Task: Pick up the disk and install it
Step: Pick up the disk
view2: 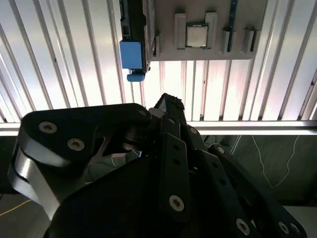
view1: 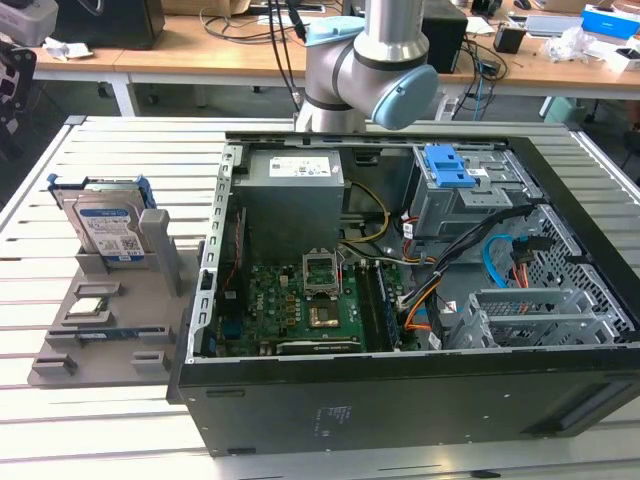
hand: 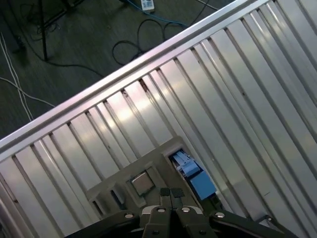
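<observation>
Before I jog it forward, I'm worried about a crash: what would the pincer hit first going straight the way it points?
Probably the grey holder: the pincer aims between the processor chip and the disk, though depth is unclear.

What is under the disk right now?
A grey holder, on the slatted table. The disk stands tilted in its slot; a grey post covers its lower corner.

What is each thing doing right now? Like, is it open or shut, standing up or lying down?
disk: propped up on its edge in the grey holder, not picked up yet.
hand: shut, holding nothing.
computer case: lying on its side, open, insides showing.
processor chip: lying flat in the grey holder.
</observation>
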`<state>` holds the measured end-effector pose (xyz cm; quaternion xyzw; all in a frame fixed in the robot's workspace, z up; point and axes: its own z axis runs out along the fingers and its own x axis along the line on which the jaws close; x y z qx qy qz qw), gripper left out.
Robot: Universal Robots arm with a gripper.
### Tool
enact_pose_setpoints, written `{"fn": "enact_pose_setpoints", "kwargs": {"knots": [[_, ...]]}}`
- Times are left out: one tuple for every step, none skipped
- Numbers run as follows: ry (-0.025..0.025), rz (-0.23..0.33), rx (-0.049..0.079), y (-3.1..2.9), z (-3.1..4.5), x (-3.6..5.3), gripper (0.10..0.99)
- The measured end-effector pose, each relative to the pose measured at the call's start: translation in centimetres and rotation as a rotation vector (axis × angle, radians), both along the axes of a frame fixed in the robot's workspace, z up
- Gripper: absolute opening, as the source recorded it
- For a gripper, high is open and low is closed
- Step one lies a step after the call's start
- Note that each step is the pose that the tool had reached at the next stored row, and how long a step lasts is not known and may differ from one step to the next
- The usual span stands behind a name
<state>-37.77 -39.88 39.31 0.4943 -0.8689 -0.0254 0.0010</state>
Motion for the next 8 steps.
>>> {"fn": "enact_pose_setpoints", "kwargs": {"knots": [[-0.0001, 0.012, 0.000, 0.00, 0.00, 0.00, 0.106], [-0.0001, 0.024, 0.000, 0.00, 0.00, 0.00, 0.106], [-0.0001, 0.037, 0.000, 0.00, 0.00, 0.00, 0.106], [-0.0001, 0.059, 0.000, 0.00, 0.00, 0.00, 0.106], [0.0000, 0.079, 0.000, 0.00, 0.00, 0.00, 0.106], [0.0000, 0.095, 0.000, 0.00, 0.00, 0.00, 0.106], [0.0000, 0.108, 0.000, 0.00, 0.00, 0.00, 0.106], [-0.0001, 0.125, 0.000, 0.00, 0.00, 0.00, 0.106]]}}
